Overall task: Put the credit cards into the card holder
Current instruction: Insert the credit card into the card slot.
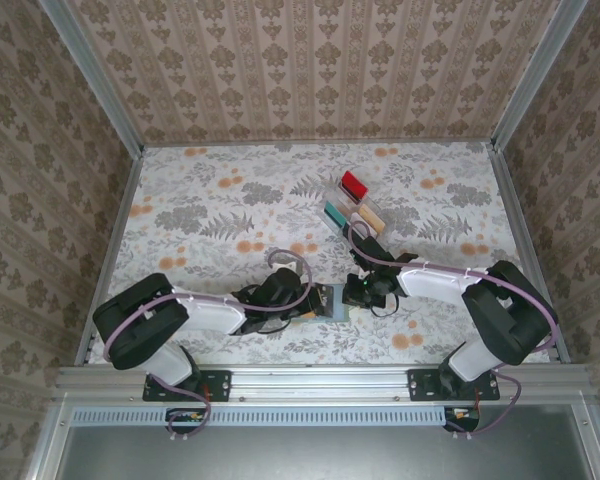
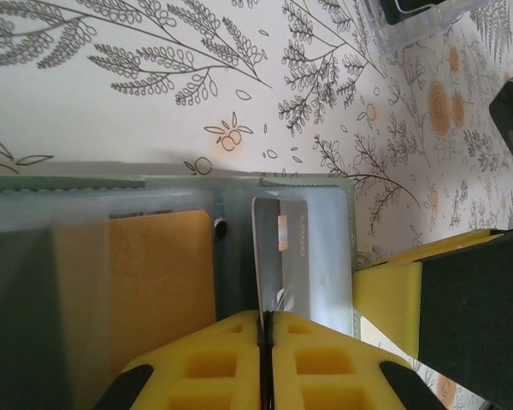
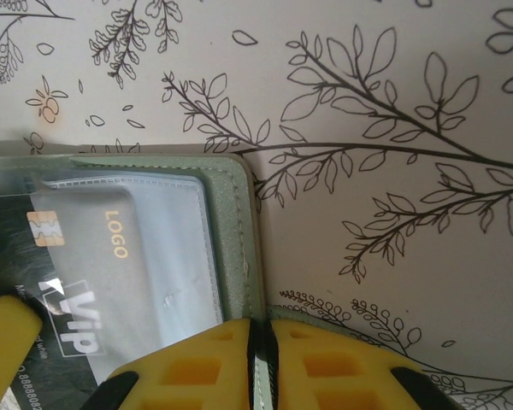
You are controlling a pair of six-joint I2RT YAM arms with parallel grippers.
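Observation:
The sage-green card holder [image 1: 336, 301] lies open between the two arms near the table's front. In the left wrist view a tan-orange card [image 2: 154, 282] sits in its left half. My left gripper [image 2: 266, 320] is shut on a dark card [image 2: 270, 243] with a gold chip, held on edge and partly inside the clear pocket of the right half. The right wrist view shows that dark card [image 3: 73, 320] with "LOGO" and "VIP" under the clear sleeve. My right gripper [image 3: 259, 329] is shut on the card holder's [image 3: 237, 231] right cover edge.
A clear plastic tray [image 1: 346, 200] stands behind the arms at centre right, with a red card [image 1: 354, 184], a teal card [image 1: 335, 215] and a tan card [image 1: 371, 213] in it. Patterned walls ring the floral table.

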